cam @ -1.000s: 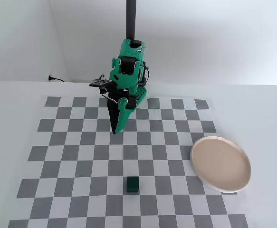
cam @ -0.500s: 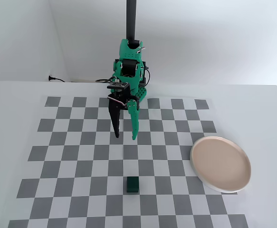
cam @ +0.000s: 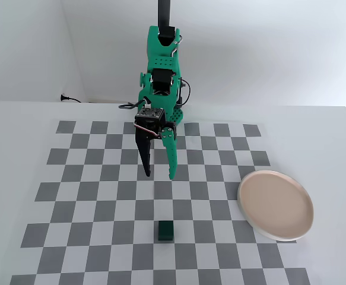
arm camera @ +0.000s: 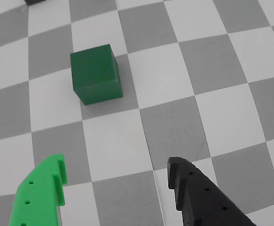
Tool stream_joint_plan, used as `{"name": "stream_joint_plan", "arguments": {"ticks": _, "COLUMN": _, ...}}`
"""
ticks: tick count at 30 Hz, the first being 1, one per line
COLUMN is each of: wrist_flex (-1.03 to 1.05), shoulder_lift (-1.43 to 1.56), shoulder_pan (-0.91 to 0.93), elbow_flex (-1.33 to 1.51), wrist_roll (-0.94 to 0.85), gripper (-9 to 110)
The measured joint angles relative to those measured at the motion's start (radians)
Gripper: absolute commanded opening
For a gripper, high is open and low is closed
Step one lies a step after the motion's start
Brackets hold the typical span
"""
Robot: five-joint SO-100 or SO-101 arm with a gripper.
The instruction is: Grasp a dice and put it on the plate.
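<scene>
The dice (cam: 165,231) is a small dark green cube resting on the checkered mat near its front edge; in the wrist view the dice (arm camera: 96,74) lies at the upper left, ahead of the fingers. My gripper (cam: 159,176) hangs open above the mat, a couple of squares behind the dice, one finger black and one green. In the wrist view the gripper (arm camera: 115,167) shows only bare mat between its tips. The plate (cam: 275,205), beige-pink with a white rim, lies empty at the mat's right edge.
The checkered mat (cam: 89,196) covers a white table. The green arm's base (cam: 161,89) and a dark post stand at the back centre. White walls close the back and left. A cable plug (cam: 66,98) lies at the back left.
The gripper went from shut to open and has spread wider. The arm has reached forward and higher toward the dice. Dice and plate have not moved.
</scene>
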Motion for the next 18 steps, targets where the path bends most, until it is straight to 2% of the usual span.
{"name": "stream_joint_plan", "arguments": {"ticks": 18, "wrist_flex": -0.095, "shoulder_lift": -0.535, "shoulder_pan": -0.04, "elbow_flex": -0.301, "wrist_roll": -0.178, "gripper": 21}}
